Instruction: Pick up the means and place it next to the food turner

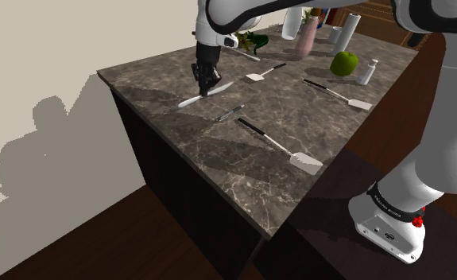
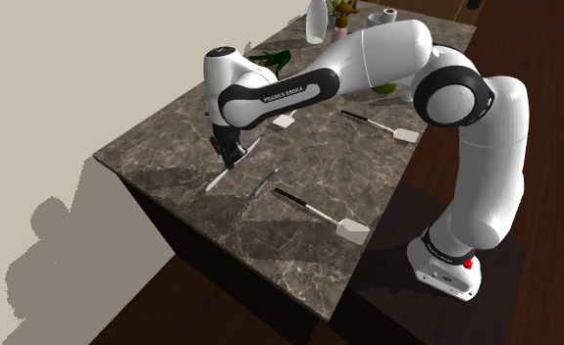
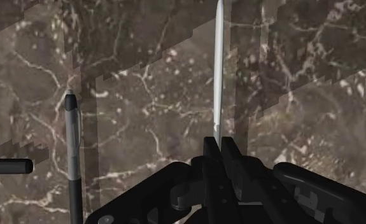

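Note:
A thin white knife-like utensil (image 1: 218, 89) (image 2: 217, 180) sits at the near-left part of the dark marble counter (image 1: 218, 151). My gripper (image 1: 206, 89) (image 2: 230, 159) (image 3: 218, 149) points down and is shut on it near its middle. In the wrist view the white utensil (image 3: 218, 76) runs straight out from between the fingers. I cannot tell whether it touches the counter. Beside it lies a grey pen-like tool (image 1: 229, 113) (image 3: 72, 146). The closest food turner (image 1: 280, 143) (image 2: 314, 211) has a black handle and a white blade and lies towards the counter's near edge.
Two more turners (image 1: 265, 73) (image 1: 338, 93) lie farther back. A green apple (image 1: 345, 63), a white bottle (image 1: 368, 71), a pink vase (image 1: 307, 38) and a plant (image 1: 254, 40) stand at the far end. The counter drops to a dark wood floor (image 1: 123, 246).

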`<move>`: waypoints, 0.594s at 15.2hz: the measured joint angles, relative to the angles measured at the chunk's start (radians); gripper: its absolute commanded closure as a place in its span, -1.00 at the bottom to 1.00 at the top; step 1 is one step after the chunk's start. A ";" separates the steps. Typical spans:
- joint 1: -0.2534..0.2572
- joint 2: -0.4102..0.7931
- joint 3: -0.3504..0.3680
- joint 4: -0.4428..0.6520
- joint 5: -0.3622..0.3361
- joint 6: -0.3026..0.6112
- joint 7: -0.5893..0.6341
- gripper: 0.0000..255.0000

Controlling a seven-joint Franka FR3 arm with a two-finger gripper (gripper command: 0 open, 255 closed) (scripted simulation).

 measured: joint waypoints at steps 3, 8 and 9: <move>0.000 -0.008 0.002 0.031 0.003 -0.038 0.000 1.00; 0.000 -0.026 0.007 0.076 0.010 -0.100 0.003 1.00; 0.001 -0.027 0.007 0.088 0.010 -0.112 0.004 1.00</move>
